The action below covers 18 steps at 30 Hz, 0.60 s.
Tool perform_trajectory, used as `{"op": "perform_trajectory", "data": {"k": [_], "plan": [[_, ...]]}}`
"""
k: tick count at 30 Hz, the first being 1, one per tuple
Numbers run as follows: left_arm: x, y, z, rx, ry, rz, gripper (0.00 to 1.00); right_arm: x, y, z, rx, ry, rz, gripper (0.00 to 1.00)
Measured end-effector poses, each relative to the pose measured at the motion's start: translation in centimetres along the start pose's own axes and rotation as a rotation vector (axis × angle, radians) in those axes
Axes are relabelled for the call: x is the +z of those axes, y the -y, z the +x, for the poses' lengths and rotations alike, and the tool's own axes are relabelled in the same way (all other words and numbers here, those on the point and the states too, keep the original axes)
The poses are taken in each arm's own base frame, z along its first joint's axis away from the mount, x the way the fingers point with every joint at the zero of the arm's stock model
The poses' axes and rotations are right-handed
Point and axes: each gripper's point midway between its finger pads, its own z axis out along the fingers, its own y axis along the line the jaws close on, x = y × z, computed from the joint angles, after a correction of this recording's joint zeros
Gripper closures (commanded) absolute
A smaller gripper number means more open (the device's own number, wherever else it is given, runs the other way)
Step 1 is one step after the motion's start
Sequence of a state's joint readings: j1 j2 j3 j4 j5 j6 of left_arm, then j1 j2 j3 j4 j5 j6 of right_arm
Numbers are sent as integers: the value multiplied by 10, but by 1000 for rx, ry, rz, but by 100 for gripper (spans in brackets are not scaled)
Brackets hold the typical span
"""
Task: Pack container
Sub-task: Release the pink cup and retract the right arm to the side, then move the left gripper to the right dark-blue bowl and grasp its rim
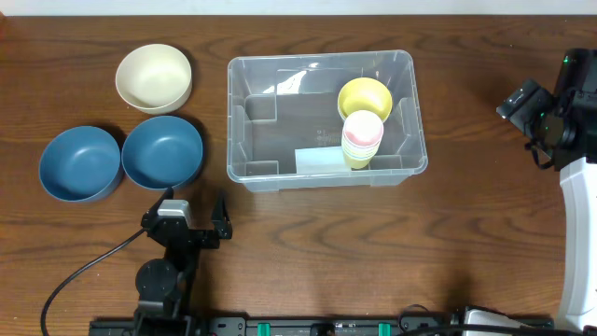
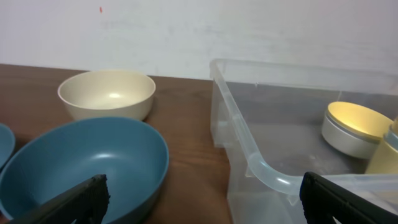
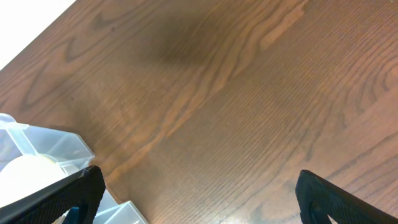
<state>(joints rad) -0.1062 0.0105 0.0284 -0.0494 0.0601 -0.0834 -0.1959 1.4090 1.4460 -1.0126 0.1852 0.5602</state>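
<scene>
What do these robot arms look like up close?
The left arm is black with a silvery block at the wrist and a black cable trailing off. The right arm has a white link, a black wrist and a small green light. Both end in two flat black fingers.

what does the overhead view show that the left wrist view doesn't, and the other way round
Only overhead: the right arm and the far-left blue bowl in full. Only left wrist: more than a strip of the white wall behind the table. Both: the cream bowl, the nearer blue bowl, the clear container with the yellow bowl inside, and the open left gripper.
</scene>
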Motion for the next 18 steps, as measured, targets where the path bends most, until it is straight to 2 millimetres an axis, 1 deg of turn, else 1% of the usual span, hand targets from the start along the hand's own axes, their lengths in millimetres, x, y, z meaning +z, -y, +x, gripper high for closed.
{"op": "perform_trajectory", "data": {"k": [5, 7, 11, 13, 14, 16, 18], "plan": [[-8, 9, 7, -75, -103, 40, 2, 0, -1, 1, 0, -6, -7, 1], [-14, 12, 1, -92, -141, 42, 2, 0, -1, 1, 0, -6, -8, 1], [-27, 14, -38, -110, -184, 13, 2, 0, -2, 1, 0, -7, -9, 1], [-30, 14, -58, -112, -216, -13, 2, 0, -2, 1, 0, -7, -9, 1], [-30, 14, -65, -111, -238, -29, 2, 0, -2, 1, 0, -7, -10, 1], [-29, 13, -74, -114, -322, -60, 2, 0, -2, 2, -1, -10, -10, 1], [-20, 13, -85, -114, -406, -86, 2, 0, -2, 1, 0, -8, -10, 1]]}}
